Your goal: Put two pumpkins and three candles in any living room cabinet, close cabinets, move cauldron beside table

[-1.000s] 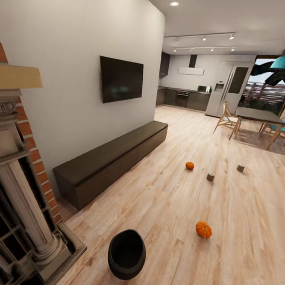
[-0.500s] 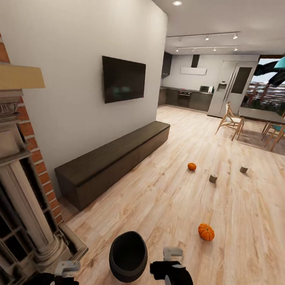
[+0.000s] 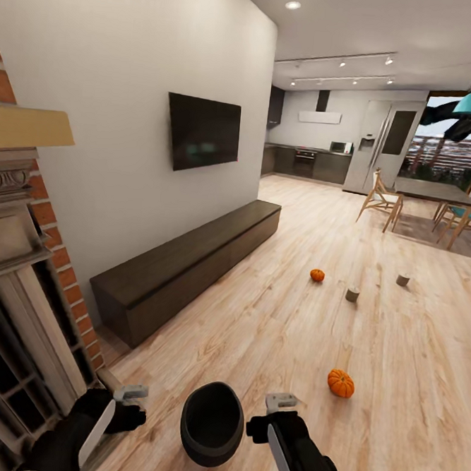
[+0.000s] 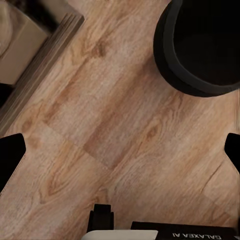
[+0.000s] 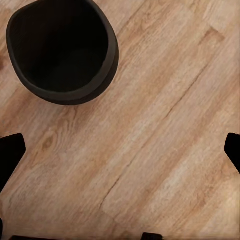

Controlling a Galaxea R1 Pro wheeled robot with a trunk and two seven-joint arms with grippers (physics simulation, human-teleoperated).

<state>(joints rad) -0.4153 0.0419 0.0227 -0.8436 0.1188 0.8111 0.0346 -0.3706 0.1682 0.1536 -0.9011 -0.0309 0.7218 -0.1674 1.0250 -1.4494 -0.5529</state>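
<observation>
Head view, cauldron (image 3: 211, 423) between 2 tools

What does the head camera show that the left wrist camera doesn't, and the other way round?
Head view only: two pumpkins, two candles, the long dark cabinet, the TV and both grippers, left and right.
Left wrist view only: close-up floor grain between that gripper's dark fingers, spread wide.
Both: the black cauldron, the fireplace base and the wood floor.
</observation>
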